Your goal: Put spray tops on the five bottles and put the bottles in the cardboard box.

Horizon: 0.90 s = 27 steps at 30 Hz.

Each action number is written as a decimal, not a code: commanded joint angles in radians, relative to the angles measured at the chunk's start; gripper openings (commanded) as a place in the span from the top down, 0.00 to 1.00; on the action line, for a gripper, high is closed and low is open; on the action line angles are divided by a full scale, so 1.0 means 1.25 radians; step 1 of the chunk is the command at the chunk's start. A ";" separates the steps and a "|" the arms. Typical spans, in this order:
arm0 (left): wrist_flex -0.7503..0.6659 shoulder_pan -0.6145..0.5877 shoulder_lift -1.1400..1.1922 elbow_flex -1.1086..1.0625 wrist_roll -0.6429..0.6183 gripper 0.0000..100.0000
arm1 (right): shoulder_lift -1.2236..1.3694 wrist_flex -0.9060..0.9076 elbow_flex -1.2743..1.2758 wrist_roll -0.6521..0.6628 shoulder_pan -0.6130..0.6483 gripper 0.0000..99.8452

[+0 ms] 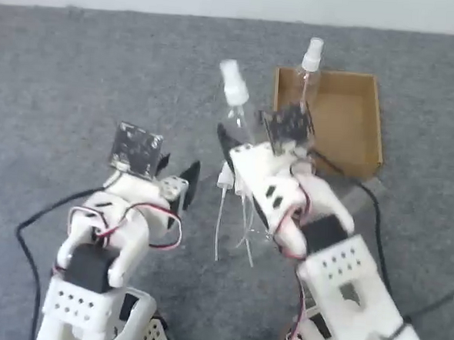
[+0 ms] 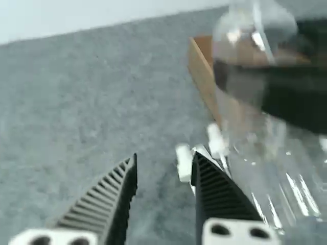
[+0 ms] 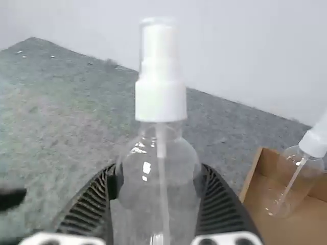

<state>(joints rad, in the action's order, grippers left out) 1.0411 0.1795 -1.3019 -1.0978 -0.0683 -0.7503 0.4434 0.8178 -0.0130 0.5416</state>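
Right gripper [image 3: 158, 178] around one bottle [image 3: 156, 148]

A clear bottle [image 3: 158, 168] with a white spray top [image 3: 160, 92] fitted stands upright, clamped in the jaws of the right gripper [image 3: 157, 176]. To its right a second capped bottle [image 1: 308, 75] stands in the open cardboard box [image 1: 348, 135]. Loose spray tops [image 1: 225, 177] lie nearer on the surface.

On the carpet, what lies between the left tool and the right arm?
Loose spray tops with long tubes lie there, as the high view shows.
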 commanded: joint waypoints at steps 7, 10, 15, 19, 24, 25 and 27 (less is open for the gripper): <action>-0.139 0.021 -0.193 -0.166 -0.005 0.71 | 0.190 0.101 -0.248 -0.006 0.067 0.99; -0.171 0.021 -0.209 -0.190 -0.002 0.71 | 0.172 0.176 -0.290 -0.006 0.078 0.99; -0.173 0.021 -0.209 -0.192 -0.002 0.71 | 0.093 0.293 -0.320 -0.006 0.117 0.99; -0.173 0.021 -0.209 -0.192 -0.002 0.71 | 0.025 0.348 -0.318 -0.006 0.138 0.99; -0.171 0.021 -0.209 -0.193 -0.002 0.71 | -0.033 0.390 -0.318 -0.006 0.134 0.99; -0.171 0.021 -0.209 -0.193 -0.002 0.71 | -0.037 0.397 -0.318 -0.006 0.133 0.99; -0.171 0.021 -0.209 -0.193 -0.002 0.71 | -0.042 0.401 -0.318 -0.005 0.132 0.99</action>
<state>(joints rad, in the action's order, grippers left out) 0.8523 0.2071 -1.5597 -1.3464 -0.0683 -0.7380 0.9191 0.4956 -0.0161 0.6981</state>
